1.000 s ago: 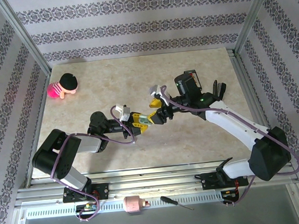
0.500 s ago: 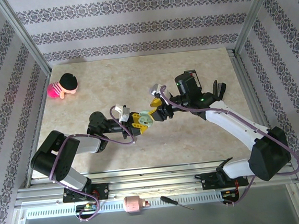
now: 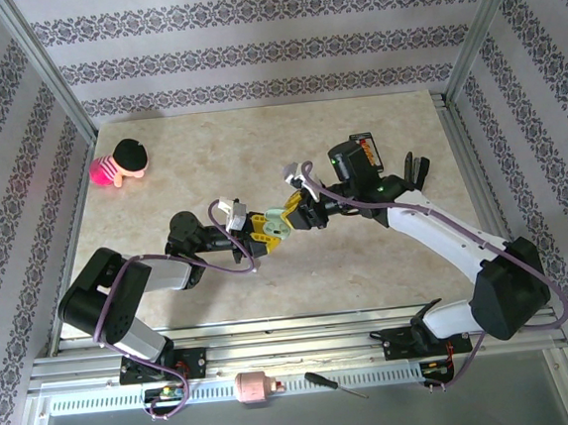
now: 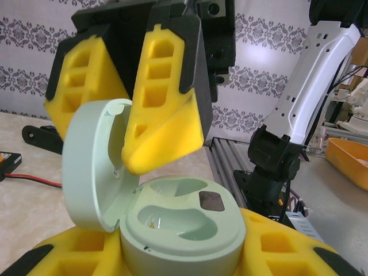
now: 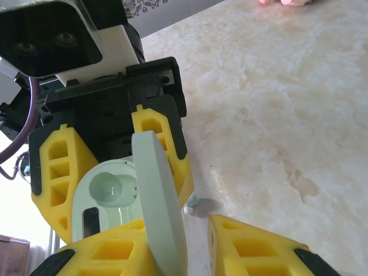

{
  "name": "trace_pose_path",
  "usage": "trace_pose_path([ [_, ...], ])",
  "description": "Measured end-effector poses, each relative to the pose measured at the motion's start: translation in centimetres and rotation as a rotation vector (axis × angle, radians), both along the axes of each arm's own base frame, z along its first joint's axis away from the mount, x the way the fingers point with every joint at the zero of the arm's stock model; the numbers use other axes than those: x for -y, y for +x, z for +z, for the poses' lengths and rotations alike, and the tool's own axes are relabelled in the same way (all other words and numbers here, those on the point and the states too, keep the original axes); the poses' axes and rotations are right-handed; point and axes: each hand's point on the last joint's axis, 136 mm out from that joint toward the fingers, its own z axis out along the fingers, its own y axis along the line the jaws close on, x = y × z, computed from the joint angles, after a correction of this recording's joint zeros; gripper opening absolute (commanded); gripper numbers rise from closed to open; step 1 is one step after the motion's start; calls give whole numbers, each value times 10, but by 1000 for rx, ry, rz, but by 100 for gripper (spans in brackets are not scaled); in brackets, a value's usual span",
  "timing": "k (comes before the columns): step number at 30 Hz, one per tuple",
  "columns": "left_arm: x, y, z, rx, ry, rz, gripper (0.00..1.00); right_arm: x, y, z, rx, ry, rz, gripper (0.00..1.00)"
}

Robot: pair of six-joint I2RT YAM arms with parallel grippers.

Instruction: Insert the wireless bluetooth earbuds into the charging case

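A pale green charging case (image 4: pixel 184 227) sits upright in my left gripper (image 4: pixel 178 250), which is shut on its base. Its lid (image 4: pixel 92 161) stands open to the left, and both cavities are bare. My right gripper (image 5: pixel 178 230) straddles that lid (image 5: pixel 158 201): one yellow finger lies against it, while a narrow gap still shows on the other side. One tiny pale green earbud (image 5: pixel 191 204) lies on the table beneath the two grippers. From above, the left gripper (image 3: pixel 264 230) and right gripper (image 3: pixel 296 211) meet at the table's middle around the case (image 3: pixel 277 220).
A pink doll with black hair (image 3: pixel 121 164) lies at the far left. A black object (image 3: pixel 415 169) rests near the right edge. A screwdriver (image 3: pixel 335 384) lies on the front rail. An orange tray (image 4: pixel 351 161) stands off the table to the right.
The right gripper's jaws have narrowed around the case lid. The lid now stands up open. The left arm holds still.
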Motion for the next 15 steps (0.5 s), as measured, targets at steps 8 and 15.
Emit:
trace_pose_path([
  [8, 0, -1, 2, 20, -2, 0, 22, 2, 2, -2, -17, -16, -20, 64],
  [15, -1, 3, 4, 48, -8, 29, 22, 7, 1, 18, 60, 8, -44, 64],
])
